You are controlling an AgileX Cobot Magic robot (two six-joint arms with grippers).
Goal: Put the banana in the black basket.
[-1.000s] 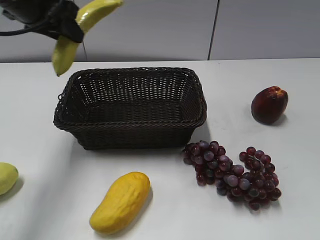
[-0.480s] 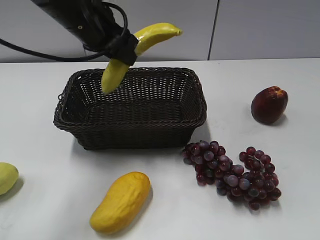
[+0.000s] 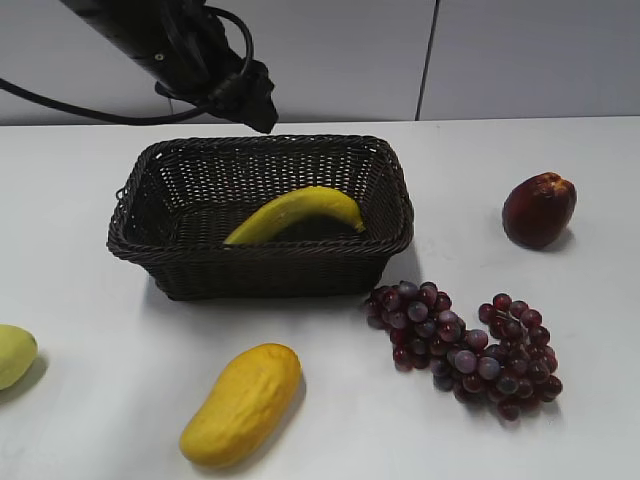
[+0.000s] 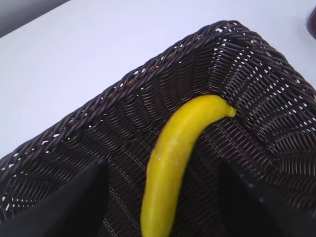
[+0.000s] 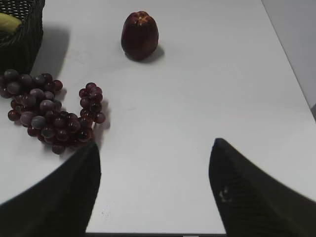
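The banana (image 3: 296, 212) lies inside the black basket (image 3: 260, 255), slanting from the floor up to the right wall. In the left wrist view the banana (image 4: 180, 153) lies on the basket's floor, its tip in a corner of the basket (image 4: 148, 98). My left gripper (image 3: 252, 108) hangs above the basket's far rim, open and empty; its fingers (image 4: 161, 170) stand wide apart on either side of the banana, above it. My right gripper (image 5: 154, 150) is open and empty over bare table; it does not show in the exterior view.
A bunch of dark grapes (image 3: 462, 350) lies right of the basket's front, also in the right wrist view (image 5: 52, 111). A dark red fruit (image 3: 539, 208) sits far right. A bumpy yellow-orange fruit (image 3: 241, 403) lies in front; a pale yellow-green fruit (image 3: 14, 354) is at the left edge.
The left gripper carried the banana from the upper left to over the basket, then let it go. The banana dropped into the basket.
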